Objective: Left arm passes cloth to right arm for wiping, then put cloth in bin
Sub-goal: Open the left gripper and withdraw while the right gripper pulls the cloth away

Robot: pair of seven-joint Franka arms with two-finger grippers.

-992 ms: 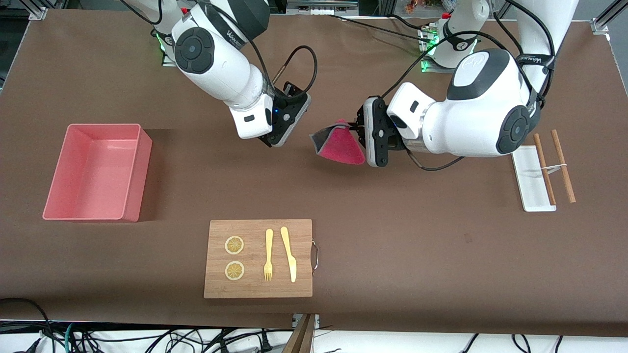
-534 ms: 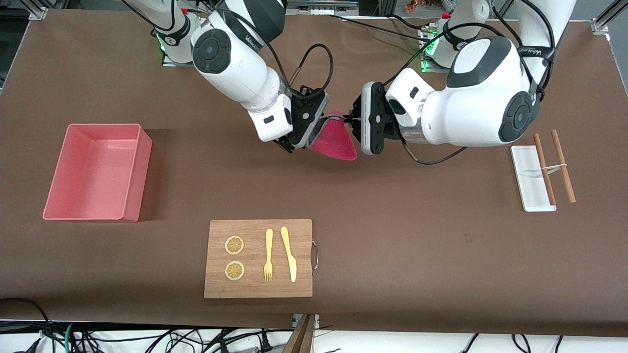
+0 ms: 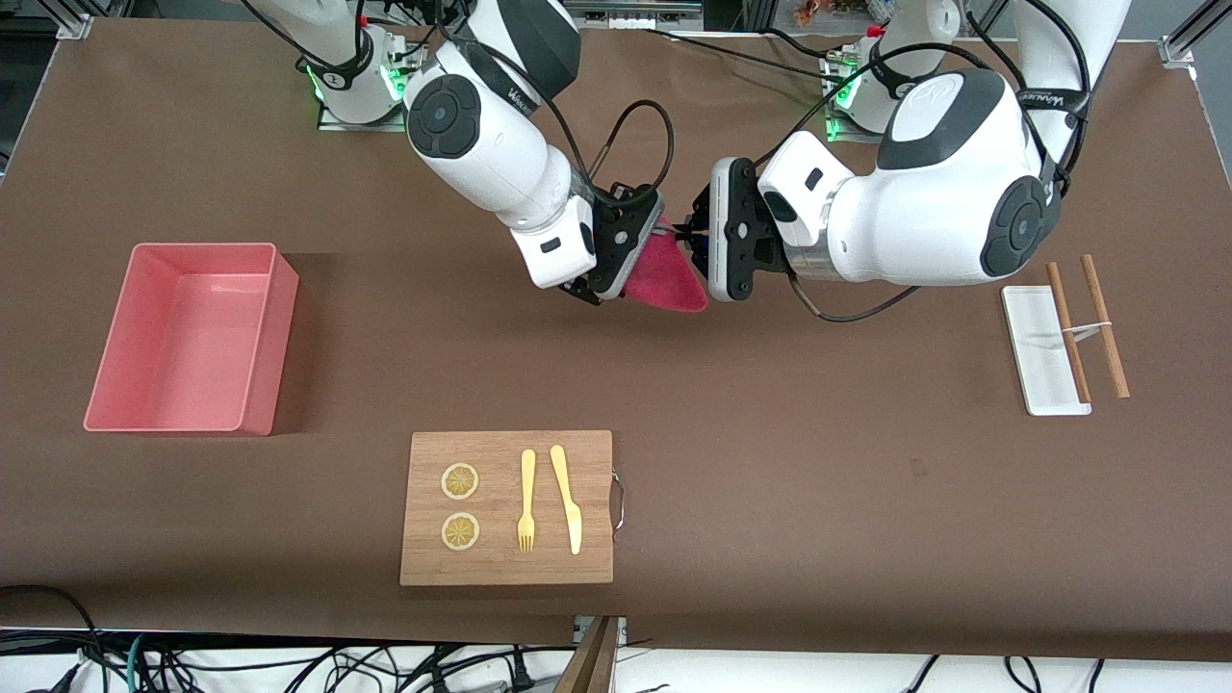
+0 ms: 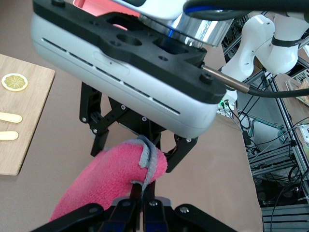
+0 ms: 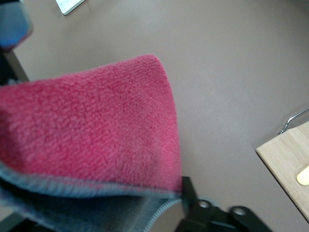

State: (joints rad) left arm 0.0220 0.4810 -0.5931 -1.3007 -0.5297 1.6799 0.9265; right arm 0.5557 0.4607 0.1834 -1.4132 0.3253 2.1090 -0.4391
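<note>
The magenta cloth with grey edging hangs in the air over the brown table between the two arms. My left gripper is shut on its top corner; in the left wrist view its tips pinch the grey edge of the cloth. My right gripper is open, with the cloth's free end between its fingers. In the right wrist view the cloth fills the space between the jaws, and one finger shows beside it. The salmon-pink bin stands open-topped toward the right arm's end of the table.
A wooden board near the front camera carries two lemon slices, a fork and a knife. A white tray with two wooden sticks across it lies toward the left arm's end.
The right arm has swung over to the cloth, and its jaws now stand around the free end and have narrowed. The left gripper shifted slightly with the cloth and kept its hold.
</note>
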